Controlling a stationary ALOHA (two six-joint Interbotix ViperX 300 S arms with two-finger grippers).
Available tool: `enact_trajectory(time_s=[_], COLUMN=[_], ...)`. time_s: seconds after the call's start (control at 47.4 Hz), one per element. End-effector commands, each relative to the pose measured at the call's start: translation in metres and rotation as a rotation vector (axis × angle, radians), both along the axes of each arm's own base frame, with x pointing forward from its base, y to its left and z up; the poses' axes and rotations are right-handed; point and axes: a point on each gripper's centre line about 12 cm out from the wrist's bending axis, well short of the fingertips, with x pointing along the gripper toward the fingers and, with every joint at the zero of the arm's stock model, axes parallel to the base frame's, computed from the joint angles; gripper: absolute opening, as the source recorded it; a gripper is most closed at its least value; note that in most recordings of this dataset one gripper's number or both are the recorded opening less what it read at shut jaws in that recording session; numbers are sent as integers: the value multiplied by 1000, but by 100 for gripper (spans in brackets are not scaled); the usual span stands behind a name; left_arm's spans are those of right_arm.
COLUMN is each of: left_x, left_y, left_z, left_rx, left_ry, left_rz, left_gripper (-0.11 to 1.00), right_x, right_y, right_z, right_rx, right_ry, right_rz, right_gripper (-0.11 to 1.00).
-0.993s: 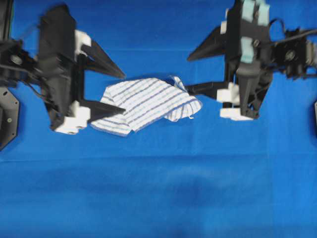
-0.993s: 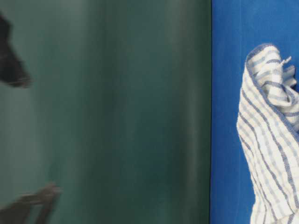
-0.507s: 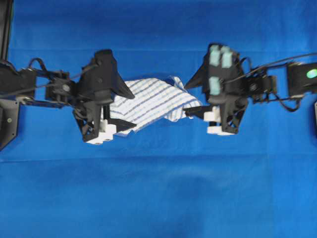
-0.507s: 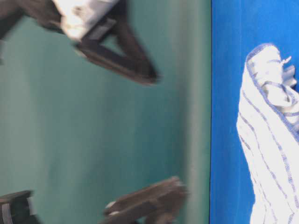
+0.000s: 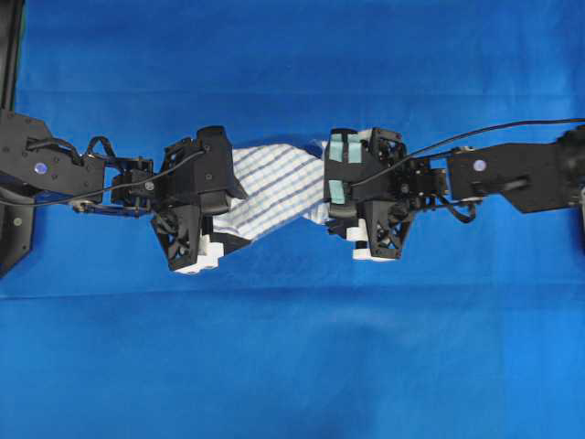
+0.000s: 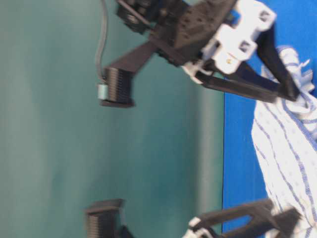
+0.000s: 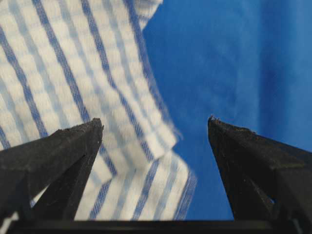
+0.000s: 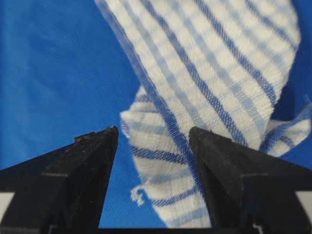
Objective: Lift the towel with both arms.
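The towel (image 5: 274, 187) lies crumpled on the blue sheet (image 5: 292, 366) between the two arms, its left end under the left gripper (image 7: 155, 127) and its right end under the right gripper (image 8: 153, 136). Seen from the left wrist camera, the left gripper's jaws stand wide apart with nothing clamped between them; the striped cloth sits below and ahead of the gripper, filling the space under its left finger (image 7: 58, 156) and reaching into the gap, where a folded corner ends short of the right finger (image 7: 253, 161), which hangs over bare blue sheet. Seen from the right wrist camera, the right gripper is likewise spread open and grips nothing; a fringed corner of the towel lies directly beneath the gap and under its right-hand finger (image 8: 234, 175), the main body of cloth stretching away ahead of the fingertips, while its left-hand finger (image 8: 78, 170) hangs over blue sheet just beside the cloth's edge. In the table-level view (turned on its side) pointed black fingers overlap the towel at both ends, though whether they actually press into the fabric cannot be told.
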Motion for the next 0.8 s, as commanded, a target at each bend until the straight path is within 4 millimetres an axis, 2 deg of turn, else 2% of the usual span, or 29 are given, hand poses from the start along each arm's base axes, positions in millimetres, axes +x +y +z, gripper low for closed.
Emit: enact_trajectory(time_s=[0.0,0.275,0.591,0.697,0.781], left_x=[1,-2,-3,-3,-4], left_y=[0,0,0,0,0], left_z=[-4,-33,-41,-42,-43], left_rx=[1,0,1,1,2], left_ry=[-15,-14,12,22,35], left_rz=[-1,4,3,3,3], left_gripper=[92,92,89,80,62], right_x=[6,8,7,8,9], right_y=[-4,-15,-16,-16,-16], right_z=[0,-28,-32,-31,-31], right_rx=[7,15,16,16,14], right_ry=[-38,-5,3,-1,0], right_rz=[-8,-32,-33,-33,-32], right_gripper=[63,63,63,61,55])
